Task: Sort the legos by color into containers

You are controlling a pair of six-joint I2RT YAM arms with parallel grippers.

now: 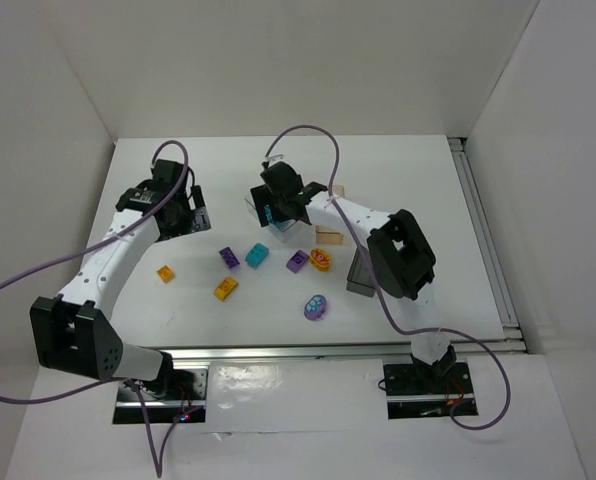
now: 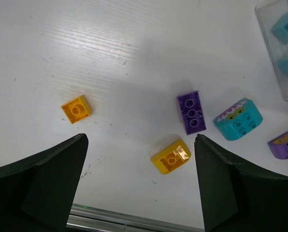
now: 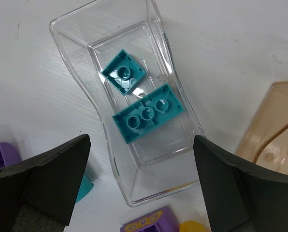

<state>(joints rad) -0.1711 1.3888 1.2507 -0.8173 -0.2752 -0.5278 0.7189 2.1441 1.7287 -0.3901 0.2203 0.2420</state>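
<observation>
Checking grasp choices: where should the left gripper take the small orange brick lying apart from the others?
Come from straight above and close on two opposite side walls of the orange brick. It lies flat, hollow underside up, square, with nothing beside it. The left gripper hangs open.

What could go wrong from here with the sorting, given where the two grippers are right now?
The right gripper hangs open right over the clear bin holding two teal bricks; a finger catching its rim could shove or tip it. By the open left gripper, the purple brick, the rounded yellow brick and the patterned teal brick lie close together, so grasping one may knock a neighbour.
</observation>
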